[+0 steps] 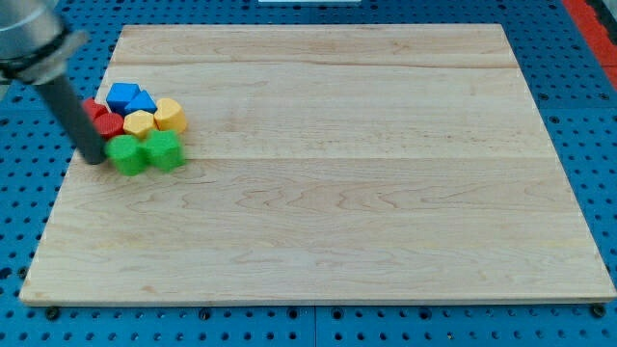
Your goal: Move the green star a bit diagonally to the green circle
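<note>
Blocks bunched near counter (337,193) upper-left corner. My tip (93,159) down on wood, touching view's left edge of green circle (126,154). Green star (165,150) just beside circle, view's right. Red (104,120), blue (130,97), yellow (157,118) blocks packed above. No hand fitted, only a rod.

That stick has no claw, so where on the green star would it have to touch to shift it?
It can't grip, only push. My tip sits at the view's left of the cluster, against the left green block. The right one looks like the green star, though I can't be sure. Its bottom edge is free; other blocks crowd its top and left, so come from the view's bottom.
</note>
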`<action>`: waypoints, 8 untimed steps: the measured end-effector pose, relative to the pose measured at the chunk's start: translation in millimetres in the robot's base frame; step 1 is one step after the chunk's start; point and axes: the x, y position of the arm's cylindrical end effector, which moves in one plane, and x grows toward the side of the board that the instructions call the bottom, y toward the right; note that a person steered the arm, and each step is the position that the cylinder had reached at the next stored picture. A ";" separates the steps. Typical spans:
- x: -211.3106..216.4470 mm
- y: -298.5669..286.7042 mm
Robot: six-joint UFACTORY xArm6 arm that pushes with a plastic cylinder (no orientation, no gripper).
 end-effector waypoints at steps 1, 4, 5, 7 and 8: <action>0.0 114.1; -15.5 110.5; -31.1 127.9; -5.6 239.2; 4.0 260.3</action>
